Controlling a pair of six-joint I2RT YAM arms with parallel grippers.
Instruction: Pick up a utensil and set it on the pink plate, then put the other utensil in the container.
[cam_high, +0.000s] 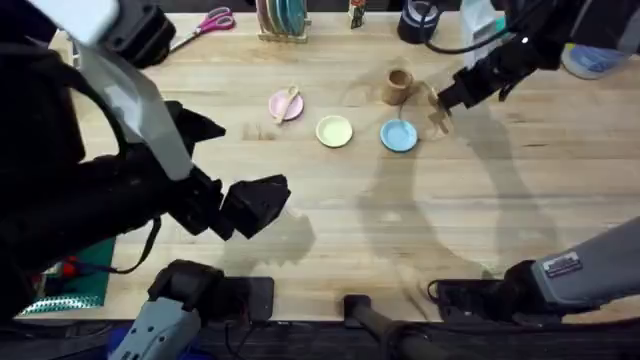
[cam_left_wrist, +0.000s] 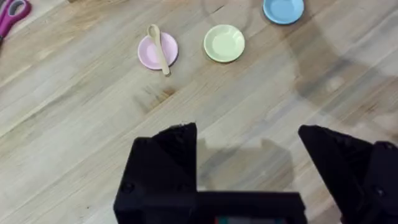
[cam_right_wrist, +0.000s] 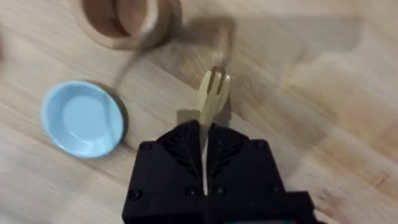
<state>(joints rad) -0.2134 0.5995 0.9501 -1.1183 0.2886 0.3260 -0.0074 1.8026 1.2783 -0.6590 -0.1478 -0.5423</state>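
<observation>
The wooden spoon (cam_high: 290, 100) (cam_left_wrist: 158, 48) lies across the pink plate (cam_high: 284, 108) (cam_left_wrist: 148, 55), its bowl end and its handle tip past the rim. My right gripper (cam_high: 446, 100) (cam_right_wrist: 205, 146) is shut on the wooden fork (cam_right_wrist: 212, 93) (cam_high: 437, 115), prongs pointing away from the fingers, held above the table just right of the brown wooden container (cam_high: 398, 85) (cam_right_wrist: 127, 22). My left gripper (cam_high: 262, 200) (cam_left_wrist: 249, 149) hovers open over bare table, well short of the plates, holding nothing.
A yellow plate (cam_high: 334, 131) (cam_left_wrist: 224, 43) and a light-blue plate (cam_high: 399, 135) (cam_right_wrist: 81, 118) (cam_left_wrist: 283, 10) sit in a row right of the pink one. Pink-handled scissors (cam_high: 205, 25), a plate rack (cam_high: 282, 20) and a black tape roll (cam_high: 418, 20) line the far edge.
</observation>
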